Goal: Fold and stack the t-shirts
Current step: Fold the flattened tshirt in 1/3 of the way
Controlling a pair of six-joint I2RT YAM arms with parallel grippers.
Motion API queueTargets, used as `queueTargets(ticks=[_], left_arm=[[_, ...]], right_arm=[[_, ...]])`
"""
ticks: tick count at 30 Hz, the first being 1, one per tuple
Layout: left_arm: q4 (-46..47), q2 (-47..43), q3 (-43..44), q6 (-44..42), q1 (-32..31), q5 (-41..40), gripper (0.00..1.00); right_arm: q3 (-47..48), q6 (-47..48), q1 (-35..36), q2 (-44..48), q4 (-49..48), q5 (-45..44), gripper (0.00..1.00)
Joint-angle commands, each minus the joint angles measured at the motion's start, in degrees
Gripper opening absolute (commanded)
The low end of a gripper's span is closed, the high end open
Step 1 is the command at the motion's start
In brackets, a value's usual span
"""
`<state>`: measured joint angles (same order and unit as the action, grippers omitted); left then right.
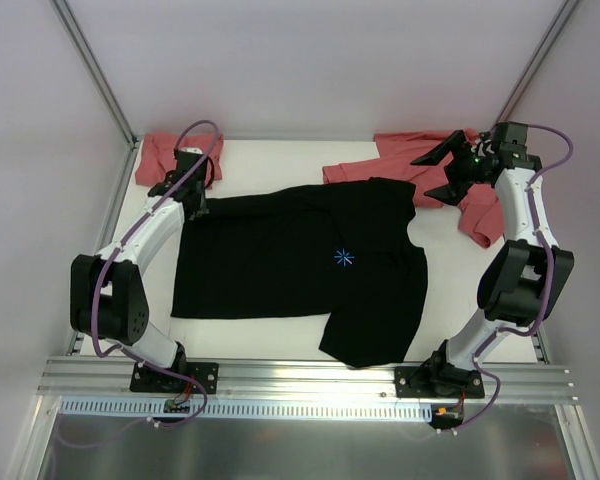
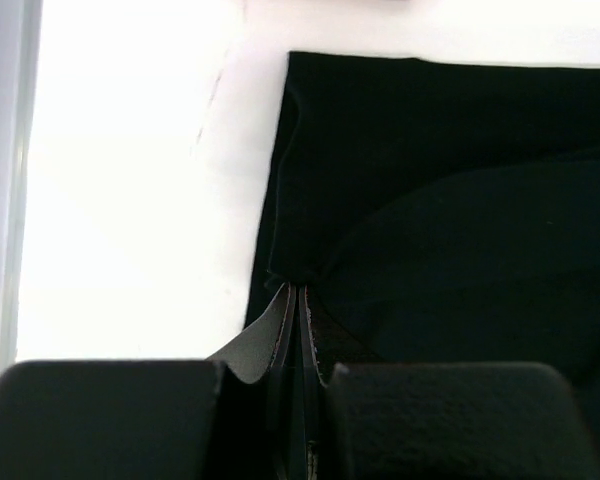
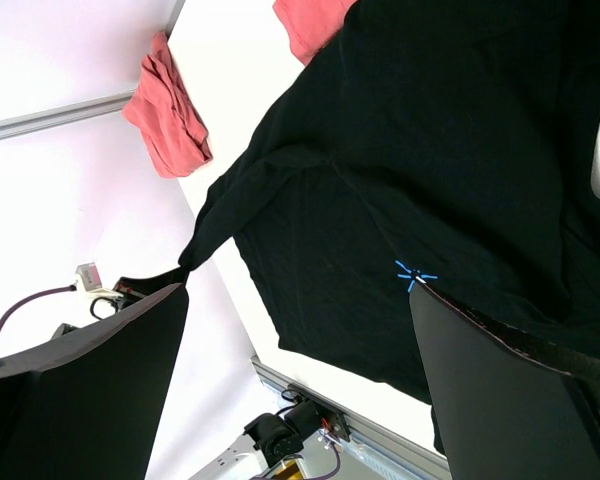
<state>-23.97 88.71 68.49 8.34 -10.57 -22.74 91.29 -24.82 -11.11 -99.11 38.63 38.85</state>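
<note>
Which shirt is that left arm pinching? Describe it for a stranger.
Look at the white table between the two arms. Spread across its middle lies the large black t-shirt, its far-left corner pinched in the left gripper. Unlike the salmon-red shirts at the far corners, it is black with a small light-blue starburst.

White table (image 1: pixel 270 165) — black t-shirt (image 1: pixel 270 260) spread across middle; left red shirt (image 1: pixel 160 155) bunched in far-left corner, right red shirt (image 1: pixel 405 150) crumpled far right.

The black t-shirt (image 1: pixel 270 265) and salmon-red t-shirts (image 1: pixel 165 160) are matt cloth, the table (image 1: pixel 270 165) smooth and white.
</note>
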Motion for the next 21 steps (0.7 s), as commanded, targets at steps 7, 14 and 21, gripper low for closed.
queueTargets(ticks=[7, 14, 21], left_arm=[[-0.6, 0.9, -1.3, 1.9, -0.7, -11.9, 0.00], [-4.0, 1.7, -1.6, 5.4, -0.7, -11.1, 0.99], [1.6, -2.1, -3.7, 4.4, -0.7, -8.8, 0.99]], right_arm=[[1.7, 0.0, 0.5, 1.4, 0.2, 1.2, 0.99], [2.2, -0.1, 0.4, 0.8, 0.0, 1.2, 1.00], [2.7, -0.1, 0.4, 0.5, -0.1, 1.2, 0.99]])
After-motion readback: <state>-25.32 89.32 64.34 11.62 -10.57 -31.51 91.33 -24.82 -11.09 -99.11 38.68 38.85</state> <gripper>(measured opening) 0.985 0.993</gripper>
